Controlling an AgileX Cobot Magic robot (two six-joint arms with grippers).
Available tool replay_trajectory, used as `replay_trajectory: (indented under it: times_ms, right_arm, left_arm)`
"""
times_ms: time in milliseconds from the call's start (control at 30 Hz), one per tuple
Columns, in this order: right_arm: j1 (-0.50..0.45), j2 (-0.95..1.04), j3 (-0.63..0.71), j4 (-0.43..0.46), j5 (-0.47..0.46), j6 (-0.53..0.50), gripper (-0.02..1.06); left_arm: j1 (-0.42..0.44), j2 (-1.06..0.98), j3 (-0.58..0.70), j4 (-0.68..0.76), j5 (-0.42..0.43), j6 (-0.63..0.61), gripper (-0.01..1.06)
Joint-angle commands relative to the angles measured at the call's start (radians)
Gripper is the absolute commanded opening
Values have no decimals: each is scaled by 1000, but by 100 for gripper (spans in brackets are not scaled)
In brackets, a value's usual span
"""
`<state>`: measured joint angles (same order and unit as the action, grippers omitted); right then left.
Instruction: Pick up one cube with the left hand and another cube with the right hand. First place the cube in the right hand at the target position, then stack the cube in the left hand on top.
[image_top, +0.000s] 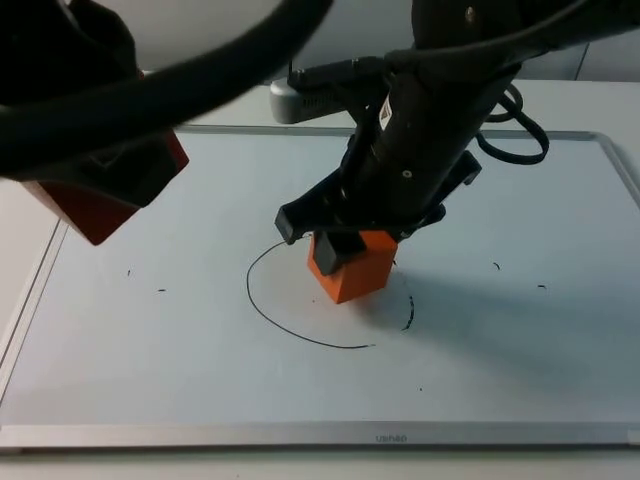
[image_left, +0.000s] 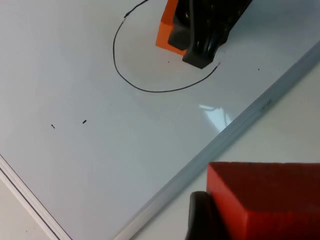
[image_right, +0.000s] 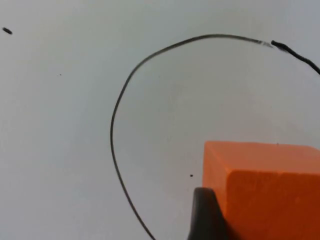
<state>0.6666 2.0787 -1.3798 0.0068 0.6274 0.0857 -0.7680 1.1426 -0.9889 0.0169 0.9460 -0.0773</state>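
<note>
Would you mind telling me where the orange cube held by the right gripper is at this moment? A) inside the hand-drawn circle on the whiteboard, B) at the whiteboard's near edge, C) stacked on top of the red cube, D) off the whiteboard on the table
A: in the top view the right gripper holds the orange cube within the drawn circle on the whiteboard, while the left gripper holds the red cube apart from it.

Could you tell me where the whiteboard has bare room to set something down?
Free: between the red cube in the left gripper and the drawn circle. Crowded: inside the circle, where the right gripper holds the orange cube.
</note>
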Motion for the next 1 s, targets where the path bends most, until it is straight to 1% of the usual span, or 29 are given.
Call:
replay_trajectory:
  times_ms: [0,133,200,267,367,600,967]
  right_arm:
    - [5,1,-11,-7,-15,4,0]
    - [19,7,-11,-33,-17,23,0]
    - [38,11,-11,-97,-24,78,0]
    - [44,11,-11,-127,-30,120,0]
    - [44,11,-11,-137,-30,140,0]
    - [44,11,-11,-142,-56,140,0]
    - [44,30,-11,-140,-63,140,0]
  left_arm:
    - [-8,-6,3,-7,-17,-2,0]
    - [-8,-6,3,-7,-18,-2,0]
    - [-8,-6,3,-7,-18,-2,0]
    - [-8,-6,3,-9,-18,-2,0]
    - [-8,-6,3,-9,-18,-2,0]
    - [-8,-6,3,-9,-18,-2,0]
    - [-8,-6,3,-9,-18,-2,0]
